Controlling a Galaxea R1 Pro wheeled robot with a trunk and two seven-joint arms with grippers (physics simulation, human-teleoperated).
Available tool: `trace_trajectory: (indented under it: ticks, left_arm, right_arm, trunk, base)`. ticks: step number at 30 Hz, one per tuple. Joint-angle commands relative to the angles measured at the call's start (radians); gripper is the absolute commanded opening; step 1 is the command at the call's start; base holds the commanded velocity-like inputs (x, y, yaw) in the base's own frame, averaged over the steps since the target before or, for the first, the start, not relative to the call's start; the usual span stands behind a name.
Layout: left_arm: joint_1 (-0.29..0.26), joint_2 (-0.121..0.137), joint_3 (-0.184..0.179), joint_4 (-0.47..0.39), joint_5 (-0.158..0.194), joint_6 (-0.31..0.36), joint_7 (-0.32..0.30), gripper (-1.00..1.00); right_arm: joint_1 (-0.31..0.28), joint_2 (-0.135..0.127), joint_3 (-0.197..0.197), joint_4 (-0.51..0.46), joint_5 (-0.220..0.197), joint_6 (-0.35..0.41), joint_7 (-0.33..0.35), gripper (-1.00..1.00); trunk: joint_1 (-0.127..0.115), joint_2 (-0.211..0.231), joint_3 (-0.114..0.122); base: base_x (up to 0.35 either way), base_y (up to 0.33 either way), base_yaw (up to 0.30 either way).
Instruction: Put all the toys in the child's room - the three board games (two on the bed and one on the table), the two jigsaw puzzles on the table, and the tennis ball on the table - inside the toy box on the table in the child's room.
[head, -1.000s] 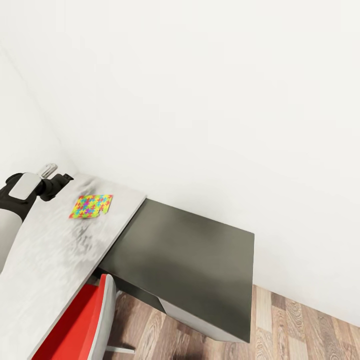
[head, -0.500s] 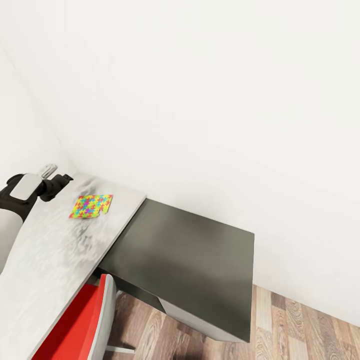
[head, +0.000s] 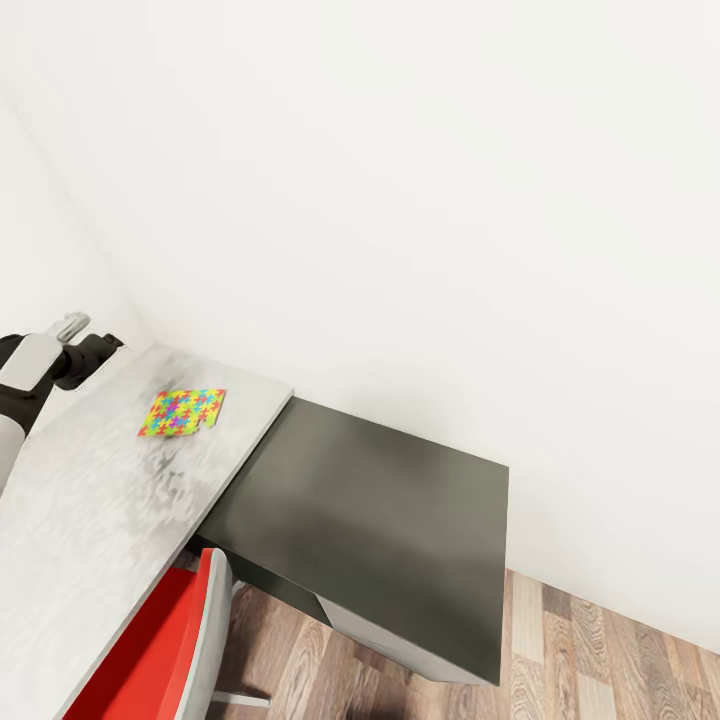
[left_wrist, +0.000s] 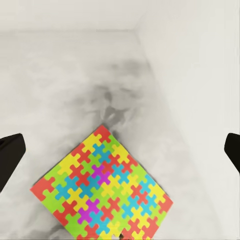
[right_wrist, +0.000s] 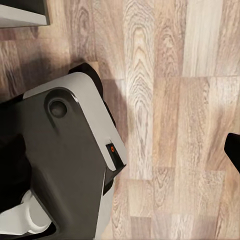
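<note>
Where the left arm (head: 35, 375) enters at the far left of the head view, it hangs above the table (head: 90, 520); its wrist camera shows the left gripper (left_wrist: 120, 150) spread wide, one dark fingertip (left_wrist: 9, 157) at each edge, holding nothing; between and just ahead of those tips lies a jigsaw puzzle (left_wrist: 102, 187), flat on the pale marbled top, a corner turned toward the wall; no lettering can be read on it, only yellow, purple, green, blue and red pieces; the red chair (head: 165, 650) sits tucked under the table's near edge; to the right stands a lower dark-topped cabinet (head: 390, 520) against the white wall (head: 420, 200); wood-plank floor (head: 600, 650) runs beyond; the right wrist camera looks down on planks and the robot's grey base (right_wrist: 65, 160), one fingertip (right_wrist: 233, 147) at the edge; whether the right gripper is spread or closed I cannot tell.
</note>
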Motion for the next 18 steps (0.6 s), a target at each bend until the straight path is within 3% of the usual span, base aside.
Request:
trace_trajectory:
  ticks: [1, 18]
  left_arm:
    - [-0.007, 0.002, -0.008, -0.002, 0.011, 0.001, 0.009, 1.00]
    - [-0.010, 0.002, -0.008, -0.002, 0.011, 0.001, 0.009, 1.00]
  right_arm:
    - [-0.001, -0.001, 0.008, -0.001, -0.006, -0.005, 0.001, 1.00]
    - [-0.001, -0.001, 0.008, -0.001, -0.006, -0.005, 0.001, 1.00]
  trunk:
    - [0.001, -0.002, -0.002]
    - [0.001, -0.002, -0.002]
  base:
    - [0.000, 0.000, 0.000]
    - [0.000, 0.000, 0.000]
